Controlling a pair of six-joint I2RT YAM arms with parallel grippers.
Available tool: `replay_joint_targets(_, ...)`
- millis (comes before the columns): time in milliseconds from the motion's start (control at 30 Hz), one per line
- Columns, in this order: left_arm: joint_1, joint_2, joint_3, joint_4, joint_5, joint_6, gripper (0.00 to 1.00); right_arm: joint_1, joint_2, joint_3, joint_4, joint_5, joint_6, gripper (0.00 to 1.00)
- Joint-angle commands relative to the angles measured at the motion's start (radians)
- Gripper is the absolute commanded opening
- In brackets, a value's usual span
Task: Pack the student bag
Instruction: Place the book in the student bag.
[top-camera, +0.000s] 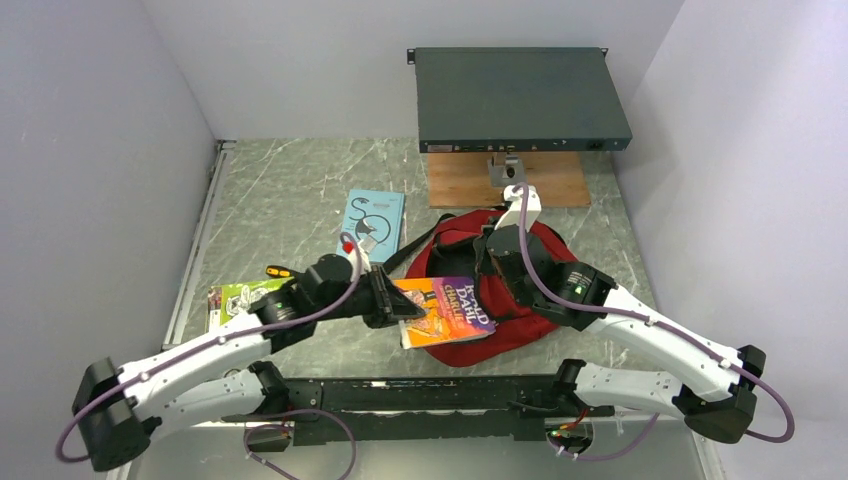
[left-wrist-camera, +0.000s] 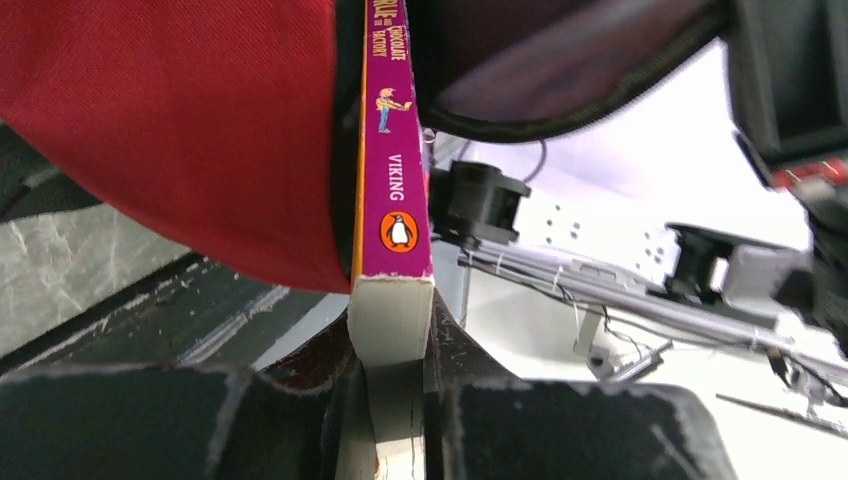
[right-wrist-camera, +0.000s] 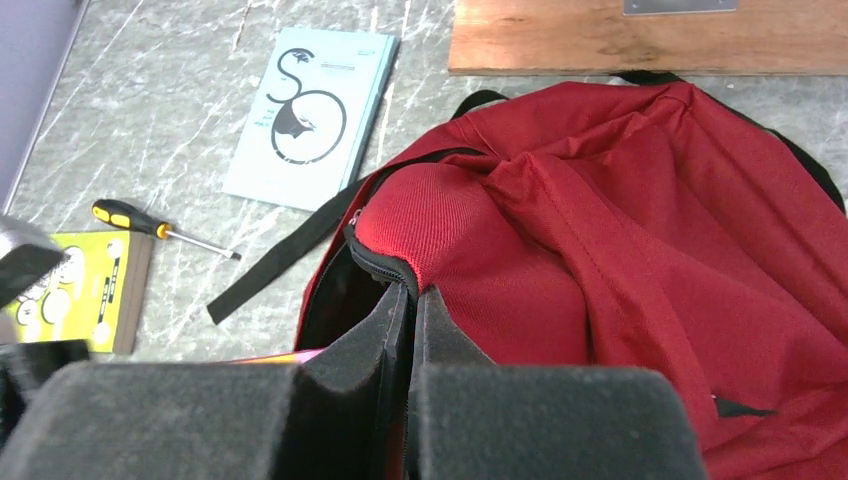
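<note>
The student bag (top-camera: 520, 305), dark red with black zipper trim, lies in the middle of the table with its mouth facing left. My left gripper (top-camera: 398, 302) is shut on the bottom edge of a purple and orange Roald Dahl book (top-camera: 448, 310). In the left wrist view the book's spine (left-wrist-camera: 395, 180) points into the bag's opening, with red fabric (left-wrist-camera: 180, 130) on its left side. My right gripper (right-wrist-camera: 410, 305) is shut on the bag's zipper rim (right-wrist-camera: 385, 262) and holds the flap up over the dark opening. A pink sliver of the book (right-wrist-camera: 270, 355) shows below the opening.
A pale teal book (top-camera: 374, 222) lies left of the bag, and a black strap (right-wrist-camera: 290, 250) runs toward it. A green book (top-camera: 235, 300) and a yellow-handled screwdriver (top-camera: 280, 272) lie at the left. Behind are a wooden board (top-camera: 470, 185) and a dark grey rack unit (top-camera: 520, 98).
</note>
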Motion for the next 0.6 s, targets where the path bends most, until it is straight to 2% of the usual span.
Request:
replay_joint_targets(0, -0.054, 0.112, 0.013, 0.307, -0.144, -0.093, 0.0, -0.002, -0.034, 0.033, 0.14, -0.018, 0.035, 0.0)
replay_joint_targets(67, -0.075, 0.17, 0.055, 0.302, -0.225, -0.054, 0.0, -0.001, -0.043, 0.038, 0.12, -0.043, 0.042, 0.0)
replay_joint_targets(133, -0.096, 0.211, 0.046, 0.338, -0.335, -0.076, 0.0, -0.001, -0.056, 0.051, 0.096, -0.09, 0.041, 0.0)
replay_joint_targets(233, -0.103, 0.258, 0.001, 0.478, -0.395, -0.141, 0.0, -0.002, -0.086, 0.065, 0.053, -0.132, 0.047, 0.0)
replay_joint_targets(300, -0.103, 0.263, 0.01, 0.497, -0.407, -0.134, 0.0, -0.001, -0.11, 0.059, 0.042, -0.139, 0.038, 0.0)
replay_joint_targets(467, -0.104, 0.134, 0.047, 0.215, -0.47, -0.081, 0.0, -0.002, -0.142, 0.048, 0.015, -0.114, 0.031, 0.0)
replay_joint_targets(567, -0.104, 0.032, -0.019, 0.188, -0.516, -0.108, 0.0, -0.002, -0.149, 0.042, 0.028, -0.128, 0.021, 0.0)
